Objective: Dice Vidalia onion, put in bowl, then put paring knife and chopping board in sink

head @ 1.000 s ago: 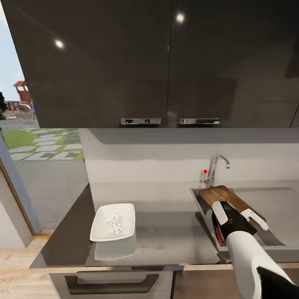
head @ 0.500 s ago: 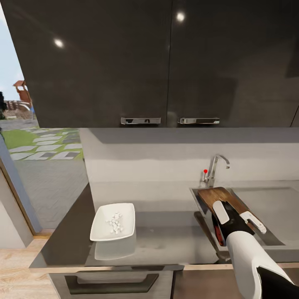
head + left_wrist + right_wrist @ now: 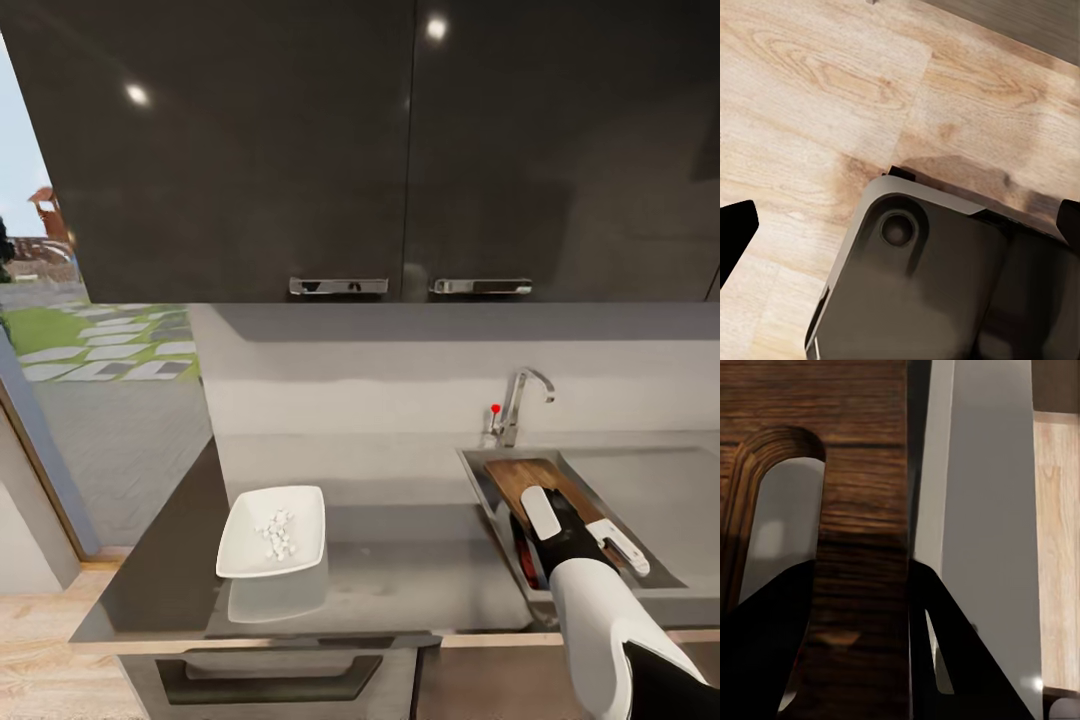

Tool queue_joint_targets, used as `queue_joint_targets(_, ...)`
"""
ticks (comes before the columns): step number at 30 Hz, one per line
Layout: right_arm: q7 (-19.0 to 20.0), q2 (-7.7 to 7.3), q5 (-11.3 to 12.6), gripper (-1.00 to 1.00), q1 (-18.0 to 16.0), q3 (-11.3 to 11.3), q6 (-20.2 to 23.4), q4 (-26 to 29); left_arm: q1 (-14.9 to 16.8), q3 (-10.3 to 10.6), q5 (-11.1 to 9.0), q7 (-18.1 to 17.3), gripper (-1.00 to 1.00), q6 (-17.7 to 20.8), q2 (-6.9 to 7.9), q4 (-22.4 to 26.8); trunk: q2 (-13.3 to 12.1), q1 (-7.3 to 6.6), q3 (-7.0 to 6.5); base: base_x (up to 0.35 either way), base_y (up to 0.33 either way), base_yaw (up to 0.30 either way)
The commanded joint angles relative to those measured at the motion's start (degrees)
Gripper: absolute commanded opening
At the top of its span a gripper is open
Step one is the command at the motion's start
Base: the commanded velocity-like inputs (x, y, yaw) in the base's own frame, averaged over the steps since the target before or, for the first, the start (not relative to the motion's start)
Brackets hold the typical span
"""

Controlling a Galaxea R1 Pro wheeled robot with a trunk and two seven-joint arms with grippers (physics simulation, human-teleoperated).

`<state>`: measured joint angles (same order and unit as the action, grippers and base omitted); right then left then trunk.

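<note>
Closest in the head view is the robot's white right arm, reaching out over the front edge of the countertop [image 3: 400, 570]. At its end the right gripper [image 3: 570, 520] is closed on the chopping board [image 3: 525, 478]. In the right wrist view the two dark fingers [image 3: 967, 660] sit on each side of the brown wood [image 3: 862, 510], just by its handle hole. The board is down in the sink [image 3: 640, 575], leaning a bit. The red handle of the paring knife [image 3: 527, 562] peeks out in the sink, just beside the arm.

The left gripper [image 3: 900, 225] hangs low over the wooden floor, its black tips spread wide and holding nothing.

To the left, well apart from the sink, the white bowl [image 3: 272, 533] sits on the countertop with small white onion bits [image 3: 275, 533] inside. Farther back stands the tap [image 3: 520, 400] with its red knob.

What could go wrong? If the fingers let go while the board leans, it may slide and bang onto the knife. If the arm pulls back too soon, the board could come along.
</note>
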<state>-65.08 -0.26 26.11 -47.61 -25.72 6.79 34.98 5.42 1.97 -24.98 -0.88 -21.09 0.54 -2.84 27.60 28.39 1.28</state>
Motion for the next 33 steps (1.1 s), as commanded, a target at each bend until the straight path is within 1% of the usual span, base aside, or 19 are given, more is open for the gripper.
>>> queue_joint_targets(1,-0.2,-0.07,0.1,-1.00,-0.1,-0.1,0.6,0.1,0.1,0.2,-0.2,-0.1,1.00,-0.4,-0.01,-0.2,0.1,0.03,0.20,0.000,0.000,0.000)
queue_joint_targets(6,-0.2,-0.22,0.0,-1.00,0.0,-0.3,0.6,0.1,0.1,0.2,-0.2,-0.1,1.00,-0.4,0.00,-0.2,0.1,0.03,0.60,0.000,0.000,0.000)
queue_joint_targets(15,-0.2,-0.01,0.1,-1.00,-0.1,-0.2,0.6,0.1,0.1,0.2,-0.2,-0.2,1.00,-0.4,0.05,-0.2,0.1,0.03,1.37,0.054,-0.044,0.000)
queue_joint_targets(29,-0.2,0.00,0.1,-1.00,0.0,-0.1,0.6,0.1,0.1,0.2,-0.2,-0.1,1.00,-0.4,0.06,-0.2,0.1,0.03,2.57,0.003,-0.003,0.000)
queue_joint_targets(33,-0.2,0.00,0.1,-1.00,-0.1,-0.1,0.6,0.1,0.1,0.2,-0.2,-0.2,1.00,-0.4,0.07,-0.3,0.1,0.03,2.91,0.121,-0.048,0.000)
